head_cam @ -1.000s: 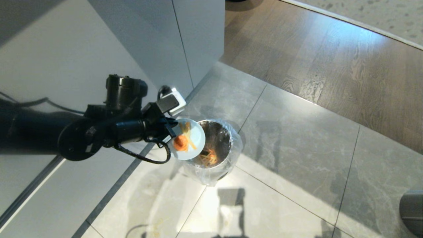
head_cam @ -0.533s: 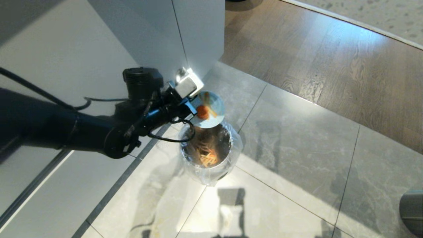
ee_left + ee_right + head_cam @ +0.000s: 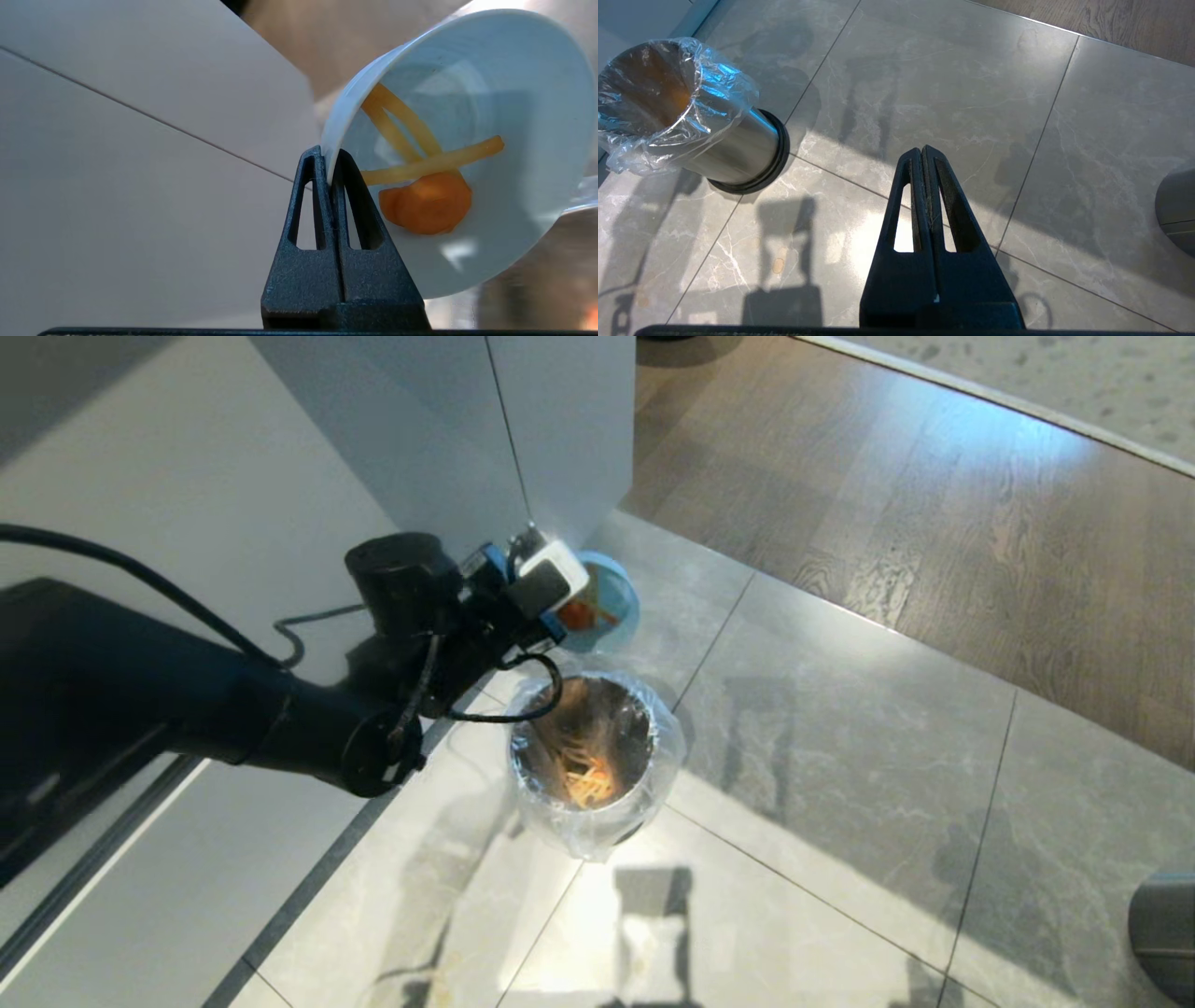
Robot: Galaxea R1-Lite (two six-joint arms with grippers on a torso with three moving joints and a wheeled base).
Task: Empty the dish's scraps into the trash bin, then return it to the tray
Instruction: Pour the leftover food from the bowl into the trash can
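One dish (image 3: 490,140), pale blue: your left gripper (image 3: 327,163) has its jaws closed thin on the rim, so the bowl can tip steeply, mouth sideways. From the trash bin (image 3: 597,756) it sits at twelve o'clock, just beyond the bag-lined mouth. Scraps (image 3: 423,179), one carrot round and three yellow sticks: these cling to the inner wall, likely needing more tilt over the opening. Your right gripper (image 3: 924,154): pressed shut, empty, parked above floor tiles. Tray: not in view.
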